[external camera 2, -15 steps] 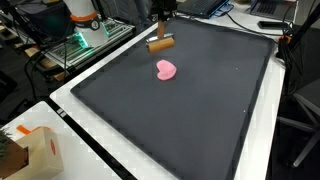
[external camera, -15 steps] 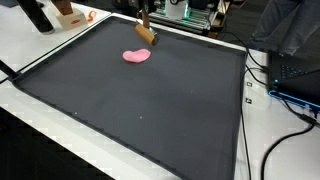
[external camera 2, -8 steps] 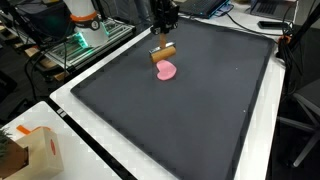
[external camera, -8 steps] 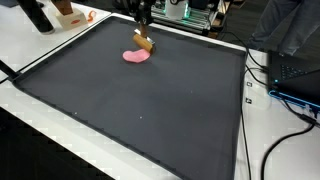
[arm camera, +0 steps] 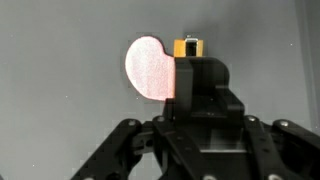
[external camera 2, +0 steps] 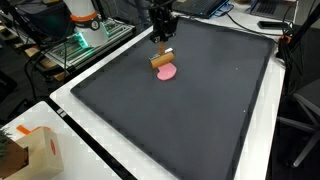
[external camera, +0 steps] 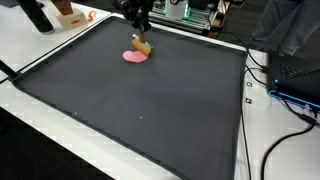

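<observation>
A pink heart-shaped piece (external camera: 136,57) (external camera 2: 168,73) (arm camera: 150,70) lies flat on the black mat (external camera: 150,110) (external camera 2: 190,110), toward its far end. My gripper (external camera: 139,32) (external camera 2: 161,38) (arm camera: 192,62) hangs just above it, shut on a small brown hand roller (external camera: 141,45) (external camera 2: 163,60). In the wrist view the roller's orange-yellow end (arm camera: 187,46) shows past the fingertips, at the pink piece's right edge. The roller's lower end is close over the pink piece in both exterior views; I cannot tell whether they touch.
The mat covers most of a white table (external camera: 40,45). A cardboard box (external camera 2: 35,150) stands at one corner. Cables and blue equipment (external camera: 295,75) lie beside the mat. A green-lit rack (external camera 2: 80,42) and other gear crowd the far side.
The gripper has come down with the brown roller, closer to the pink piece. The pink piece has not moved.
</observation>
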Controlling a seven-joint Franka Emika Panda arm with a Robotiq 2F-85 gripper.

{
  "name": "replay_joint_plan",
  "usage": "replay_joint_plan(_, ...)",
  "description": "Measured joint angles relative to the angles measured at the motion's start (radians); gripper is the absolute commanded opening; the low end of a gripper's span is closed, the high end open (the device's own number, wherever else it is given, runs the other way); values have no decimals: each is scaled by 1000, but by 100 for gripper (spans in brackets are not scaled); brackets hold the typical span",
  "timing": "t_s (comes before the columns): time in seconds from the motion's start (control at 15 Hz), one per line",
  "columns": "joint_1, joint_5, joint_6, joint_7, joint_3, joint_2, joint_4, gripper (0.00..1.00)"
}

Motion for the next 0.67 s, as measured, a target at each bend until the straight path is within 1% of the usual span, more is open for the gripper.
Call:
replay_joint_plan(0.33,-9,0,27,-36,0,18,0,24)
replay_joint_plan(0.67,-23,0,91,-45,0,27,-5,24)
